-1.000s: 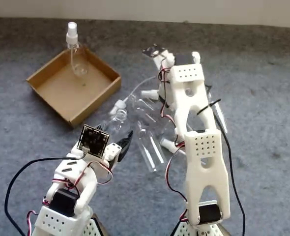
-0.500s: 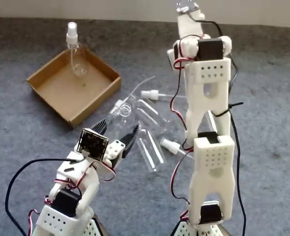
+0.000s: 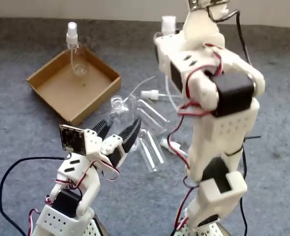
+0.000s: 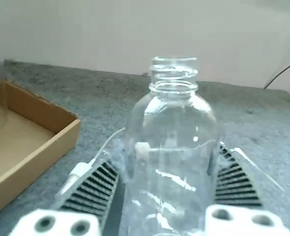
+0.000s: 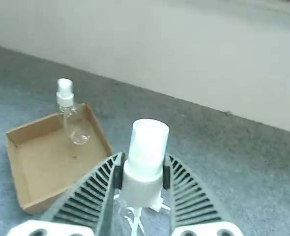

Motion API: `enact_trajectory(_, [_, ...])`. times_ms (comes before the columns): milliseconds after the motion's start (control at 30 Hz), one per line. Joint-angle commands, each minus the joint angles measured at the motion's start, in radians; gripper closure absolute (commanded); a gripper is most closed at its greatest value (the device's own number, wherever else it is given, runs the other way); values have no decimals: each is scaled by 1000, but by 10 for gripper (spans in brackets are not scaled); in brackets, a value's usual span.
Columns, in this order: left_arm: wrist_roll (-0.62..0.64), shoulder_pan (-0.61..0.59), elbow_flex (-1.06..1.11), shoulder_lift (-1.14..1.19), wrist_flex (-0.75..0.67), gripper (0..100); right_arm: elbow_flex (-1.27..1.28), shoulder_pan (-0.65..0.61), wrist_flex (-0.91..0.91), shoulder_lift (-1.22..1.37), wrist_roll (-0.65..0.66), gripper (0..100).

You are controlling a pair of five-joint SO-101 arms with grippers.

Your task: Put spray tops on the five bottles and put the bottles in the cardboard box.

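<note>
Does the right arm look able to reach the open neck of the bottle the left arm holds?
Probably yes: the bottle stands upright in the left pincer, neck uncovered, nothing above it.

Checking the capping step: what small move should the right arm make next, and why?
Probably bring the right gripper down until its spray top hangs over the bottle. The bottle stands upright in the left gripper with its neck open, while the right jaws hold the spray top high and apart from it.

No legible text or labels.
</note>
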Motion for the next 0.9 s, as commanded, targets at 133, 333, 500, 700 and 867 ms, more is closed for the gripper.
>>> enact_trajectory(133, [-199, 203, 21, -8, -61, 923, 13, -68, 21, -237, -63, 965])
enact_trajectory(333, [-209, 220, 21, -8, -63, 923, 15, -71, 21, -343, -75, 965])
enact_trajectory(500, [-207, 223, 21, -8, -68, 923, 61, -70, 21, -377, -71, 965])
enact_trajectory(700, [-213, 331, 21, -8, -84, 923, 236, -71, 21, -487, -74, 965])
enact_trajectory(867, [-213, 389, 21, -8, -133, 923, 369, -71, 19, -613, -74, 965])
